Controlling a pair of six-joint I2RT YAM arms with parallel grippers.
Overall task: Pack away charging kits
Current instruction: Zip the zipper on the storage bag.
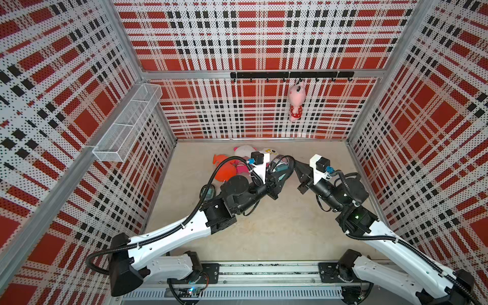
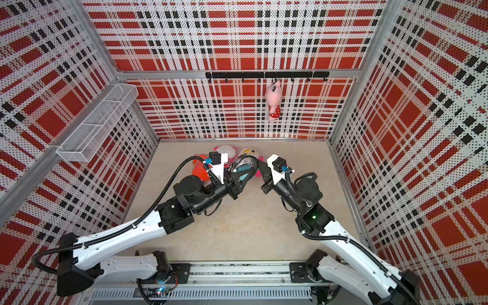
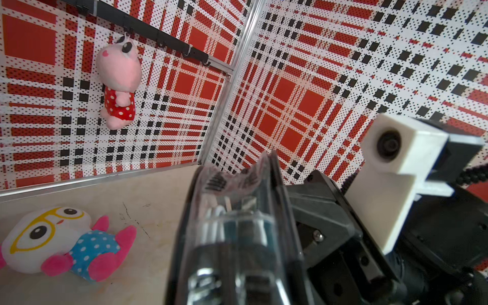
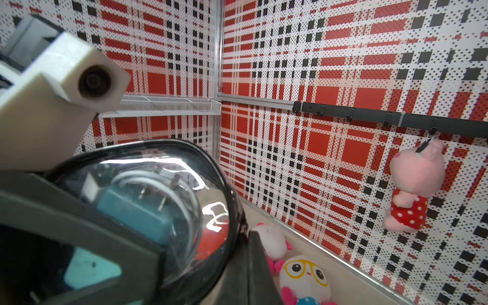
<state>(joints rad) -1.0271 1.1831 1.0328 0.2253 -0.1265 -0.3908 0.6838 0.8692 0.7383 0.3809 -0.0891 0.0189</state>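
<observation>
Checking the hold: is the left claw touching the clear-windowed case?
Touching. In the right wrist view, a finger of the left claw presses across the clear window of the case.

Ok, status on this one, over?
Left end effector shut on case, held off table. Right end effector shut at its rim. Plug and cable inside. Plush toys lie beneath.

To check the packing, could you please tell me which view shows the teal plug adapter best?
Right wrist: the teal plug adapter shows large through the clear case, prongs visible. Left wrist gives a blurred teal edge; both top views only a tiny patch.
</observation>
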